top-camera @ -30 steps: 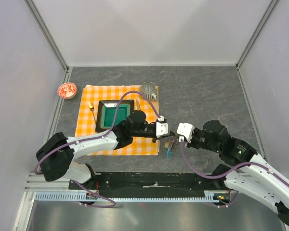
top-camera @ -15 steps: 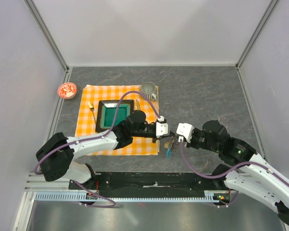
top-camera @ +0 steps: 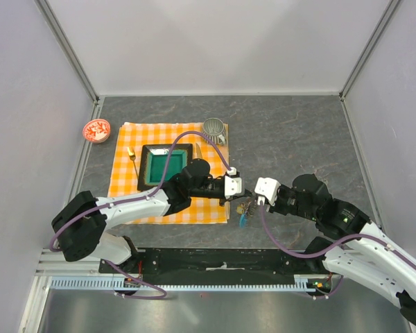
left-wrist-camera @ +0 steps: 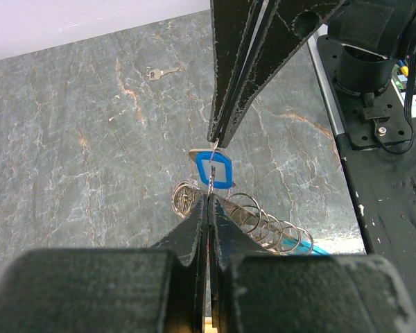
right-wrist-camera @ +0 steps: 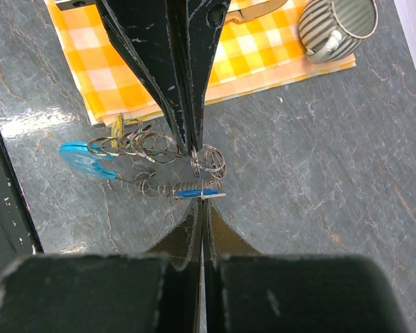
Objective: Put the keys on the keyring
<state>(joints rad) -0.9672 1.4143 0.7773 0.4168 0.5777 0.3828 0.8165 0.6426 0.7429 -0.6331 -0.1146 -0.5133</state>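
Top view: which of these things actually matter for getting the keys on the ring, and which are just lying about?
Job in hand:
- blue-headed key, pinched in the right gripper
- keyring with its cyan tag, held by the left gripper
- loose metal key, lying apart

Lying about:
- striped cup
- checked cloth
- green tray
- red dish

Robotics test cell: pale blank panel walls (top-camera: 215,41) set in bare aluminium frame posts (top-camera: 71,52) box in a grey stone-patterned tabletop (top-camera: 298,132) on the far side of the left gripper (top-camera: 245,200) and right gripper (top-camera: 254,202). Behind them, both arms are bolted to a black mounting plate (top-camera: 222,260) on a slotted aluminium rail (top-camera: 194,283), trailing purple cables (top-camera: 194,133).
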